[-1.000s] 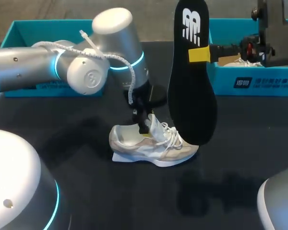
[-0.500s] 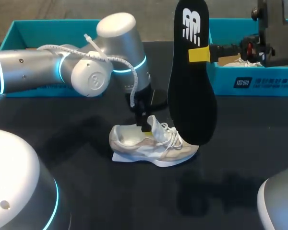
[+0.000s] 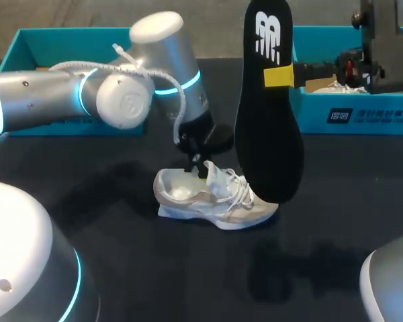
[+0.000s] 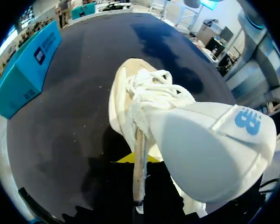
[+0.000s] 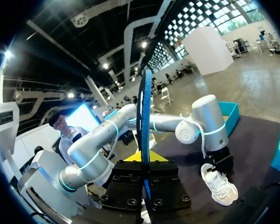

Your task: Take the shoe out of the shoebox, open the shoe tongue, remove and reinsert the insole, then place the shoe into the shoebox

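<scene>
2 grippers, both clenched
left gripper (image 3: pixel 200 166) pinches the side wall of the shoe (image 3: pixel 215 200); right gripper (image 5: pixel 143 159) clamps the upright black insole (image 3: pixel 269 134).

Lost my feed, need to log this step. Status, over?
Left gripper shut on shoe's side wall, beside tongue. Right gripper shut on insole, upright, out of shoe. Shoe on table, outside shoebox. Nothing between insole and shoe.

I read even overhead lighting on the dark table (image 3: pixel 336 174). The insole (image 3: pixel 269 127) throws a soft shadow toward the table's front edge. The left arm (image 3: pixel 47 100) throws another beside the shoe (image 3: pixel 208 198), on the left-edge side. Glare marks the arm's silver housing. In the left wrist view, the tongue (image 4: pixel 205 154) is brightly lit.
</scene>
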Controlling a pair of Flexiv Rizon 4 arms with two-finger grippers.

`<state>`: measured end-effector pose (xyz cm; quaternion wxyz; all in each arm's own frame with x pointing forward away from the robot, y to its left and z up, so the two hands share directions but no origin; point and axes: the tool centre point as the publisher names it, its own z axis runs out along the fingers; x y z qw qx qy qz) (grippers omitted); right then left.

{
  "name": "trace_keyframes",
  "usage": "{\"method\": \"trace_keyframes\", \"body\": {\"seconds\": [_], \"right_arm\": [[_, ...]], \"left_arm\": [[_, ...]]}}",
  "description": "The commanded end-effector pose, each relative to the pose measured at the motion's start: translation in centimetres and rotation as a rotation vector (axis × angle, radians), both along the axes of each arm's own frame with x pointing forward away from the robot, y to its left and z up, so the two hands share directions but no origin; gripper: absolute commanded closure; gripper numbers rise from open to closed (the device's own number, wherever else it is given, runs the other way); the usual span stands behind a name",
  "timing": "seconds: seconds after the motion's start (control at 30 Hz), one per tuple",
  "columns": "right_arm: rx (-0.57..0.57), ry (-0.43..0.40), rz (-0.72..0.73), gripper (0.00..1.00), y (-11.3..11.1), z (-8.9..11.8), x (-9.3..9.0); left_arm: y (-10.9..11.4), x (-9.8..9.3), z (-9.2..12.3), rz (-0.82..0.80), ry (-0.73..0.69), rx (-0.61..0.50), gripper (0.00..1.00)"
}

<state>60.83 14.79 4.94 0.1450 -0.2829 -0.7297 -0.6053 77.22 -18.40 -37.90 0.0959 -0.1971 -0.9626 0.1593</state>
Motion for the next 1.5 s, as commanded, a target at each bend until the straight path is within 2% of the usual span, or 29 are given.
{"method": "trace_keyframes", "body": {"seconds": [0.03,0.27,0.4,0.57,0.83,0.93,1.1,1.5], "right_arm": [[-0.003,0.003,0.001,1.00,0.4,0.1,0.3],[-0.003,0.003,0.001,1.00,0.4,0.1,0.3],[-0.003,0.003,0.001,1.00,0.4,0.1,0.3],[-0.003,0.003,0.001,1.00,0.4,0.1,0.3],[-0.003,0.003,0.001,1.00,0.4,0.1,0.3],[-0.003,0.003,0.001,1.00,0.4,0.1,0.3],[-0.003,0.003,0.001,1.00,0.4,0.1,0.3],[-0.003,0.003,0.001,1.00,0.4,0.1,0.3]], "left_arm": [[1.3,1.5,1.4,-0.156,0.111,-0.015,1.00],[1.2,1.8,2.5,-0.458,0.242,0.108,1.00],[0.7,1.5,3.7,-0.674,0.233,0.195,1.00],[-0.3,0.7,5.8,-0.970,0.245,0.246,1.00],[-2.5,0.5,6.3,-1.172,0.271,0.381,1.00],[-2.8,0.9,6.1,-1.212,0.283,0.435,1.00],[-3.0,2.0,5.8,-1.184,0.262,0.424,1.00],[-3.0,2.0,5.8,-1.184,0.262,0.424,1.00]]}}
